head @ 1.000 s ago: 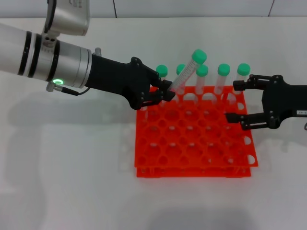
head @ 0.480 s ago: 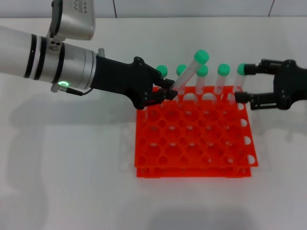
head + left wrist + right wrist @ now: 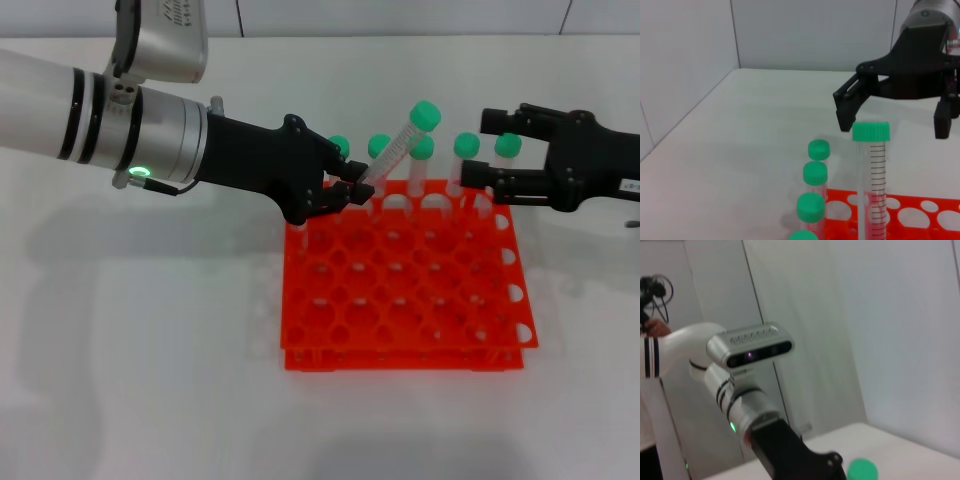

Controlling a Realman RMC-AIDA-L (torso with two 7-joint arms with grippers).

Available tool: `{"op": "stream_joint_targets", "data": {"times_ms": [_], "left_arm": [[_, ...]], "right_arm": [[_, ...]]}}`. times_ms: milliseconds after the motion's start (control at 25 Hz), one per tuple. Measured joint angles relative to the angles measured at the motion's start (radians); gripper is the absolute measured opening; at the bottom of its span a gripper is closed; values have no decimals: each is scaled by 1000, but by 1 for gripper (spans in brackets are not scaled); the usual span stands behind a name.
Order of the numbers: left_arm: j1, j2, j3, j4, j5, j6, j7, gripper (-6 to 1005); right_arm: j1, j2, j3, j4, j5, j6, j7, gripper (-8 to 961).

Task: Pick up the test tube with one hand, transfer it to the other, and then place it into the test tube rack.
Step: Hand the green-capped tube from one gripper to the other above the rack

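Note:
My left gripper (image 3: 354, 187), the unlabelled black claw on the thick white-silver arm, is shut on the lower part of the test tube (image 3: 393, 152). It holds the tube tilted over the back left of the orange-red rack (image 3: 400, 300), green cap up and to the right. My right gripper (image 3: 487, 147), with the white label, is open just right of the cap, level with the back row. In the left wrist view the held tube (image 3: 872, 170) stands in front of the open right gripper (image 3: 894, 125). The right wrist view shows the left arm (image 3: 750, 405) and a green cap (image 3: 861, 470).
Several more green-capped tubes (image 3: 466, 160) stand in the rack's back row, right under and beside both grippers; four show in the left wrist view (image 3: 815, 174). The rack's other holes hold nothing. White table (image 3: 150, 380) lies all around the rack.
My right gripper has moved from beside the rack's right edge back and left toward the held tube's cap, still open. My left gripper has shifted the tube slightly right.

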State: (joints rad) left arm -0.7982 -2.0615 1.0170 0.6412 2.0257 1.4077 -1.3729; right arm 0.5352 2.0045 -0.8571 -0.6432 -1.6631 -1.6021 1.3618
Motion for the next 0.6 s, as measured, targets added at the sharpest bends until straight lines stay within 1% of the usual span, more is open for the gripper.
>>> {"op": "stream_joint_targets", "data": {"times_ms": [120, 320, 600], "left_arm": [[0, 0, 0, 0, -1, -7, 6, 233], [-1, -2, 0, 0, -2, -12, 9, 235], [-1, -5, 0, 3, -3, -12, 18, 239]], "right_arm": [[9, 8, -5, 66, 47, 6, -51, 856], [27, 8, -5, 183, 129, 11, -160, 856], [28, 15, -5, 224, 155, 47, -208, 855]]}}
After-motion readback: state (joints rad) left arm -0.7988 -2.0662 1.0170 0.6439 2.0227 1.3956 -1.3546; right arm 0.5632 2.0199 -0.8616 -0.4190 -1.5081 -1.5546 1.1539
